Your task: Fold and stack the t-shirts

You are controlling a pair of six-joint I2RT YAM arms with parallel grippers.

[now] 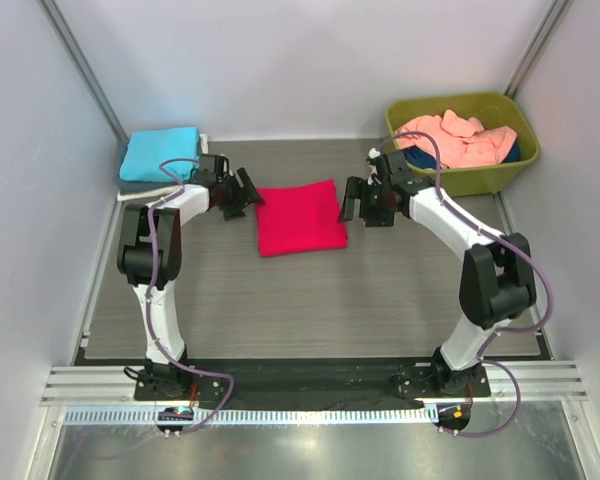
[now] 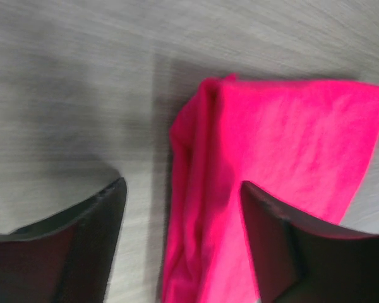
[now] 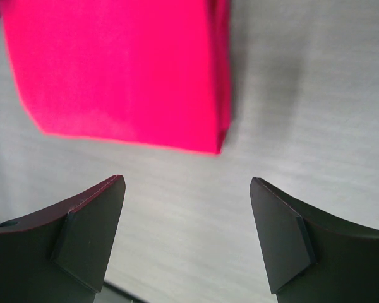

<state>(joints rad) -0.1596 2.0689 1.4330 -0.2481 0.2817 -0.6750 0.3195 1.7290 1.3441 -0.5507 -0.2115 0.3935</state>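
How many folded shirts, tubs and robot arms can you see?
Folded t-shirts: 2, the crimson-pink t-shirt and the turquoise t-shirt
Tubs: 1, the olive-green tub, with salmon-pink cloth heaped inside, not folded
Robot arms: 2, ending in the left gripper and the right gripper, both open
Total: 5

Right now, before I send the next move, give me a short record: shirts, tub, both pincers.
crimson t-shirt: folded, flat mid-table
turquoise t-shirt: folded, far-left corner
tub: far-right corner, holds unfolded salmon-pink t-shirt over dark blue cloth
left pincer: open, at the crimson t-shirt's left edge; contact unclear
right pincer: open, empty, over bare table just right of the crimson t-shirt
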